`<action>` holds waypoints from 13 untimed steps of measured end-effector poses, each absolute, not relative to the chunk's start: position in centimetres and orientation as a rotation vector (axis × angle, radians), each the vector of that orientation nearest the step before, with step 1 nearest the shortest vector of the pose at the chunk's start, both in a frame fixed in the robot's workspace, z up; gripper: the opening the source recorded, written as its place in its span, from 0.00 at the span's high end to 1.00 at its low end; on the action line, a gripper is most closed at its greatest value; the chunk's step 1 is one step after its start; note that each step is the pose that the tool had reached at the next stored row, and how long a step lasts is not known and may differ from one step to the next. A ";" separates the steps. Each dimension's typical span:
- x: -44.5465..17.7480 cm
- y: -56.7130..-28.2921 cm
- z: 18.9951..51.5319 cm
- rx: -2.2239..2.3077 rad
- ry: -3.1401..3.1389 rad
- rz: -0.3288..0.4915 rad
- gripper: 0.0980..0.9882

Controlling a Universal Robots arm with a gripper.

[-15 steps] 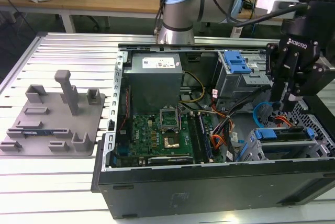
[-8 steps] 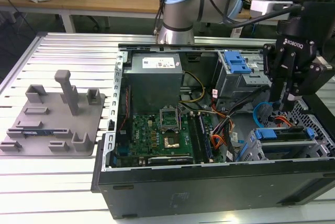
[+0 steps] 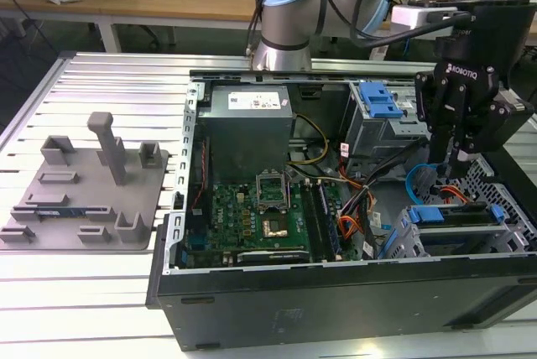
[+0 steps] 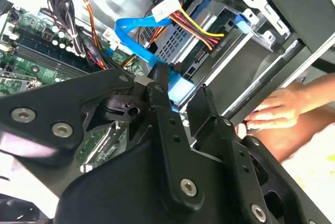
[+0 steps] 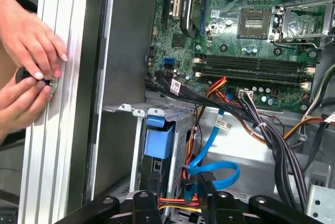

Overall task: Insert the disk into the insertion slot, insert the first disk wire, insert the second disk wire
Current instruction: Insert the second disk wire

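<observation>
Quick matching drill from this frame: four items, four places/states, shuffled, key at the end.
Items:
1. blue cable
2. motherboard
3. grey fixture plate
4. person's hands

Places/states:
A. on the slatted table, at the exterior view's left of the case
B. green, lying flat inside the case
C. on the aluminium rail, outside the case wall
D. curved in a loop inside the case

Pairs: 1-D, 2-B, 3-A, 4-C
</observation>
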State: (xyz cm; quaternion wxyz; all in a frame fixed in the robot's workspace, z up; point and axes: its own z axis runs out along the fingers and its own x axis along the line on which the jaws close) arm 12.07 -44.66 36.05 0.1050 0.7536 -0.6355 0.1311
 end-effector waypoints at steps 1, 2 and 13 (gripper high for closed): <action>12.1 -44.5 36.0 2.231 -1.863 0.389 0.63; 12.1 -44.4 35.9 2.235 -1.857 0.391 0.63; 12.3 -43.5 35.4 2.223 -1.846 0.406 0.74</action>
